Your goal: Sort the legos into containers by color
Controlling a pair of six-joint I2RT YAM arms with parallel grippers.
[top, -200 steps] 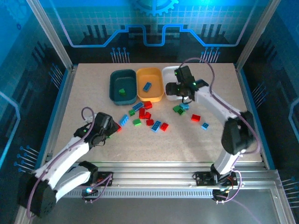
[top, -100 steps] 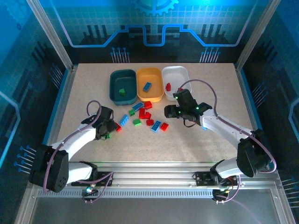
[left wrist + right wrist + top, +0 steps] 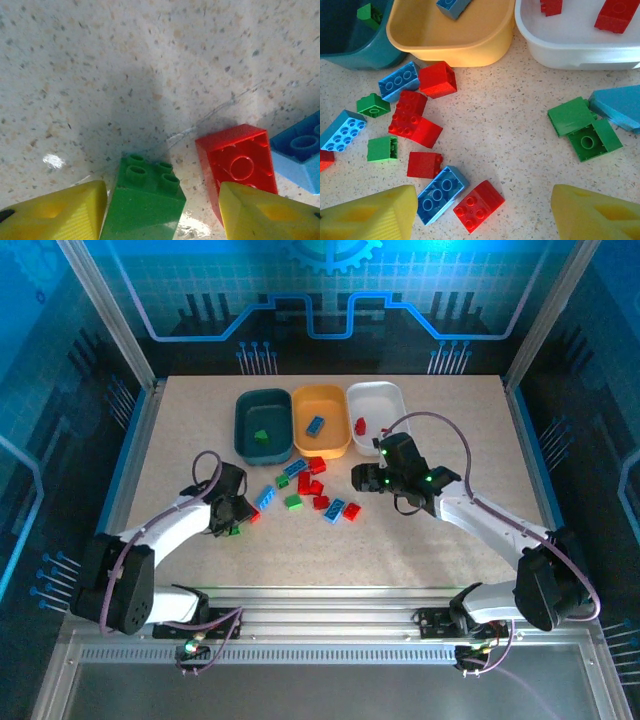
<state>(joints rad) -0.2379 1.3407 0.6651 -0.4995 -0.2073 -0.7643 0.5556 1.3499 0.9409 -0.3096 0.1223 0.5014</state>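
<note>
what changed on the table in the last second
The right gripper pulled back from the white plastic tray to hover open over the loose bricks. The left gripper lowered and is closing around a small green studded brick. Everything else stayed put.

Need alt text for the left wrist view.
A green brick sits on the speckled table between the left gripper's open yellow fingers. A red brick lies hollow side up beside it, a blue brick at the right edge.
</note>
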